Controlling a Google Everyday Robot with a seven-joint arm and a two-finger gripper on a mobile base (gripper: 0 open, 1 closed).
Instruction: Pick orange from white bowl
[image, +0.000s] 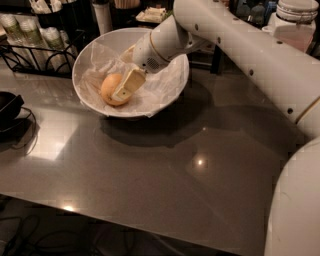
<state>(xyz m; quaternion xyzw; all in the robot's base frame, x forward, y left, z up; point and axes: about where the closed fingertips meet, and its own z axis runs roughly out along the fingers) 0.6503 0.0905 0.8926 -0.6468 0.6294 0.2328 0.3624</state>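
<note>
Though half-hidden, orange (107, 88) against end effector (120, 90)

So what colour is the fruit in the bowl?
The orange is pale yellow-orange, camera view; pincer against it.

Hand (122, 89) noted inside white bowl (80, 65), laid across orange (107, 88); the fruit's right part is covered by it. Bowl's far right rim is hidden behind the arm (240, 45). Black object (7, 107) is cropped at left edge, not identifiable.
</note>
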